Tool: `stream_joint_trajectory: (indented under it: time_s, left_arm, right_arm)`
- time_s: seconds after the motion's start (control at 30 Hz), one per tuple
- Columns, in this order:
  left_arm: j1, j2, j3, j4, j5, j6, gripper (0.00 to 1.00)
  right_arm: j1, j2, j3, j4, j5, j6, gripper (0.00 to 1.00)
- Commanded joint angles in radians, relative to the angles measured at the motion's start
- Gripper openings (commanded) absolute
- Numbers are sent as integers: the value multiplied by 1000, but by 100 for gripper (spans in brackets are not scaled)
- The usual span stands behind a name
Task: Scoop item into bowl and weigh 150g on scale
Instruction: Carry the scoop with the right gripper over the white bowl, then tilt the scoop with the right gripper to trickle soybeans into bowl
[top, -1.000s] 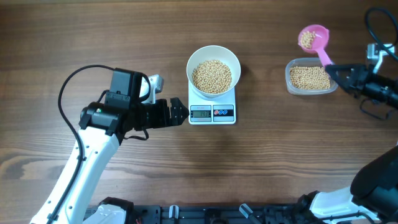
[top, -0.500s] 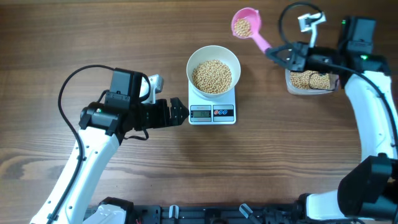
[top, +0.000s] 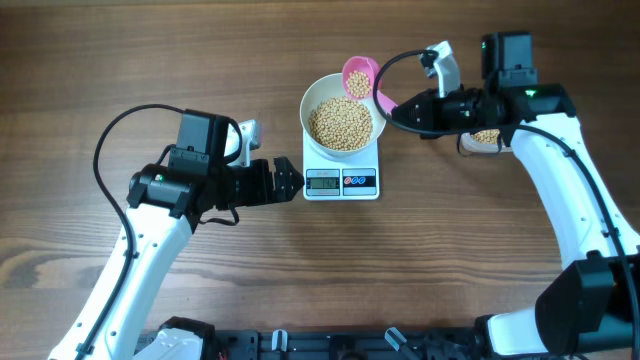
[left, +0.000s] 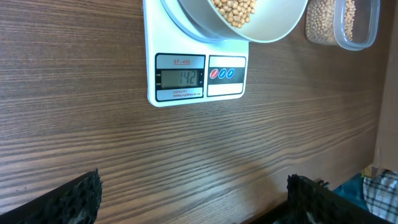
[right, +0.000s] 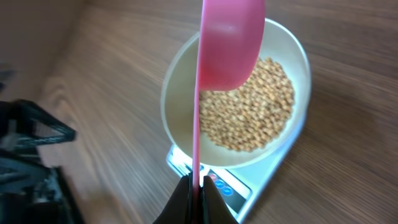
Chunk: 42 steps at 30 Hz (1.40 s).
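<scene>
Swinging in from the right, the right gripper (top: 397, 111) now carries the pink scoop (top: 360, 76) over the far right rim of the white bowl (top: 312, 98), where half a second ago it hung well behind the scale (top: 341, 182). Its fingers are clamped on the scoop's handle, and the scoop is held upright with beans still in it. The bowl sits on the scale, well filled with beans (top: 340, 122). The display (left: 180, 78) reads 142. The left gripper (top: 290, 180) rests just left of the scale, fingers (left: 78, 194) spread apart. To the right of the scale, a clear container (left: 351, 22) holds more beans.
</scene>
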Motion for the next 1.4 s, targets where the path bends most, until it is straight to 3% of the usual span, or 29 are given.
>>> stream_joint_trajectory:
  time_s: [0.0,0.57,1.37]
  left_arm:
    - [4,6,1,3,-10,19,100]
    - [4,6,1,3,-10,19,100]
    - [4,6,1,2,-10,19,100]
  right_arm:
    - [27,-26,11,-22,122,-73,4]
    - [170,-26,11,-45,398,-167,4]
    - [201,-26,11,-10,455,-193,4]
